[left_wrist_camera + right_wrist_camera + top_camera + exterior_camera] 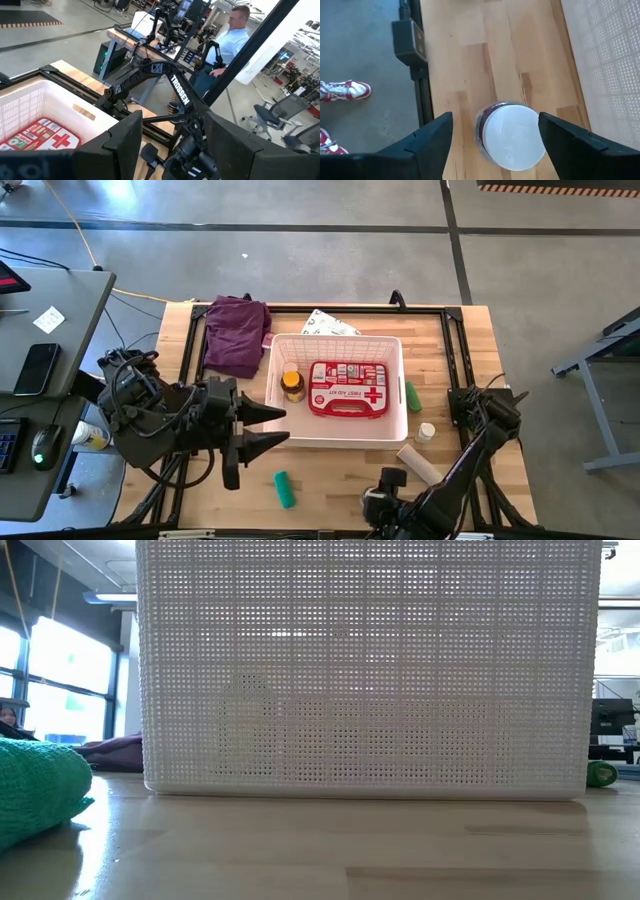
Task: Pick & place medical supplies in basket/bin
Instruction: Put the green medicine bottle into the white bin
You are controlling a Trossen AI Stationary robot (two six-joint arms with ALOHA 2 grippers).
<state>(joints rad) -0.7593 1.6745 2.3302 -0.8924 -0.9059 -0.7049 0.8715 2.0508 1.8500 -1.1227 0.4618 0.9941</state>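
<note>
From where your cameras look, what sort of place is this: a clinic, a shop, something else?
Most likely a robotics lab or workshop, not a clinic. The floor is bare concrete, other robot arms on benches stand behind a person, and office chairs sit about. The first-aid kit in the white basket looks like practice material.

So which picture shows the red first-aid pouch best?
The high view: the red first-aid pouch lies flat inside the white basket, its whole top and red cross visible. The left wrist view catches only one corner. The low view shows just the basket's wall; the right wrist view misses the pouch.
</note>
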